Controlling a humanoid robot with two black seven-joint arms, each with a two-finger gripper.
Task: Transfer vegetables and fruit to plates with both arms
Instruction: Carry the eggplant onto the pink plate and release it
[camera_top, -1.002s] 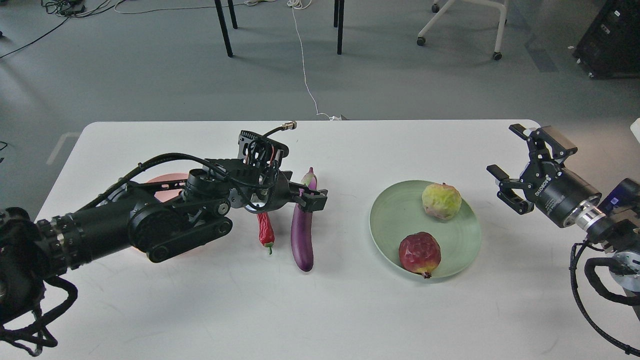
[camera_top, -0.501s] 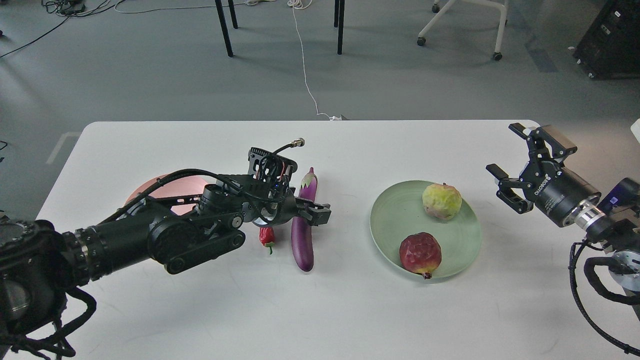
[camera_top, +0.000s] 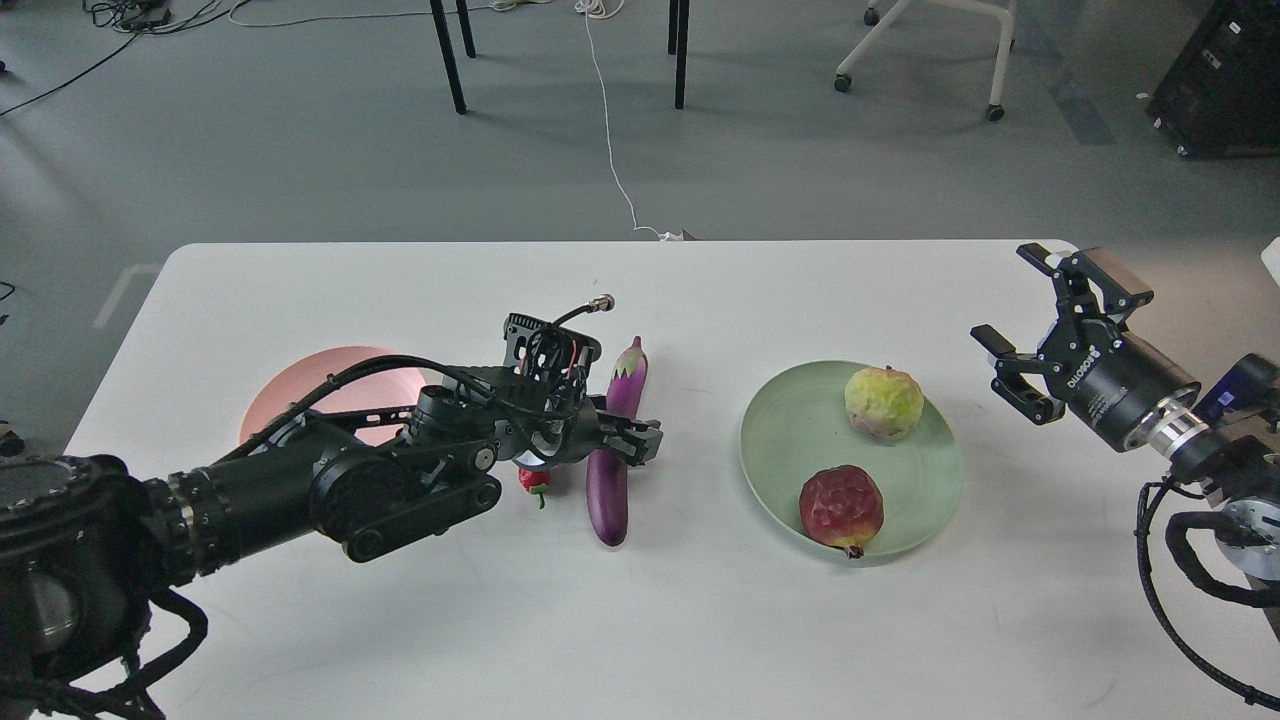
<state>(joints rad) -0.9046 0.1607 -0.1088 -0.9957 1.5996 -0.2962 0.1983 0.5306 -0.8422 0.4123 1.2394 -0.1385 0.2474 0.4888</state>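
Observation:
The purple eggplant (camera_top: 610, 480) lies on the white table (camera_top: 700, 620), cap pointing away. My left gripper (camera_top: 628, 443) is low over its middle, fingers closing on it; one finger (camera_top: 645, 446) shows on its right side. The red chili pepper (camera_top: 533, 480) lies just left of the eggplant, mostly hidden under my left wrist. The pale pink plate (camera_top: 320, 385) is behind my left arm, partly hidden. The pale green plate (camera_top: 790, 430) holds the bumpy yellow-green fruit (camera_top: 883, 402) and the dark red pomegranate (camera_top: 841, 508). My right gripper (camera_top: 1015, 325) is open and empty, right of the green plate.
The table's far edge runs across the middle of the view, with grey floor, table legs, a cable and a chair base beyond. My right arm's cables (camera_top: 1180, 560) hang at the table's right edge.
My left arm has reached forward and its gripper has dropped lower over the eggplant, uncovering more of the pink plate. The eggplant's cap end has shifted slightly right. The right arm has barely moved.

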